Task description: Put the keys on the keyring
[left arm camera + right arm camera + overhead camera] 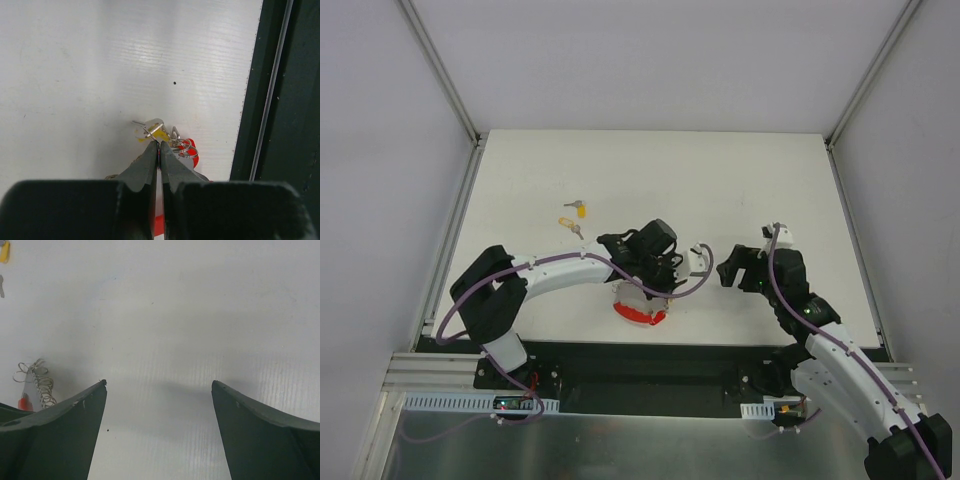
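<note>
We see the left hand [658, 284] reaching over the near middle of the white bench [740, 180], directly above the keyring [640, 314], whose red loop lies close to the bench's front edge. In the left wrist view its 2 fingers [145, 165] are clenched, pressed flat together with no gap. Right at their tips lies a yellow-headed key [158, 131] with a thin silver wire crossing it. Just to the right of it sit small wire rings [184, 146] and the red part of the keyring. We cannot tell whether the tips pinch the wire or only touch it.

The right hand [159, 383] is released, its 2 fingers spread wide over bare bench with nothing between them. It hovers to the right of the left hand, near but apart. At the left edge of its view the wire rings and a bit of red show.

2 more keys [580, 209] lie loose farther back and to the left, close to each other and well apart from the keyring.
</note>
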`<state>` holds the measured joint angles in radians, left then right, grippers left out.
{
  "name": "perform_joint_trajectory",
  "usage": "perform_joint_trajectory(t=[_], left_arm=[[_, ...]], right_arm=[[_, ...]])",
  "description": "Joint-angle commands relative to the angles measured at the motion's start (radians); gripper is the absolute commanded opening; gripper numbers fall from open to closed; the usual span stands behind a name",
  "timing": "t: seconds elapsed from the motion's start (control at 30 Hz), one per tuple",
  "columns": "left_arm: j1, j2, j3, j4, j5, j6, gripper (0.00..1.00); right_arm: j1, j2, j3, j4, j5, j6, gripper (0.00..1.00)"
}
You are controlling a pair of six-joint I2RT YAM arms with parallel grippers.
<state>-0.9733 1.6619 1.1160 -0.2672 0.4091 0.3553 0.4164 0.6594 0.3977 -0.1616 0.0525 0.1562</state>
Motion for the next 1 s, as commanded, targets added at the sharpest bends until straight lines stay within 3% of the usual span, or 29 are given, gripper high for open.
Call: perform_joint_trajectory(t=[0.0,0.33,0.7,0.97], left_arm=[[-0.007,0.027,0.008,0.023,0.028,-0.010,0.00],[-0.068,0.130,0.062,0.028,-0.016,-0.073,0.00],[0.024,0.030,0.091,0.037,-0.171,-0.062,0.00],[0.030,-0.158,-0.030,0.089,-0.105,-0.019,0.00]], right_arm=[[-0.004,0.008,0.001,0.050,-0.043,-0.018,0.89],[-0.004,0.009,0.003,0.030,-0.016,-0.024,0.89],[-0.005,0.011,0.006,0.031,-0.014,-0.029,0.88],[-0.004,-0.006,-0.014,0.137,-0.199,-0.041,0.84]])
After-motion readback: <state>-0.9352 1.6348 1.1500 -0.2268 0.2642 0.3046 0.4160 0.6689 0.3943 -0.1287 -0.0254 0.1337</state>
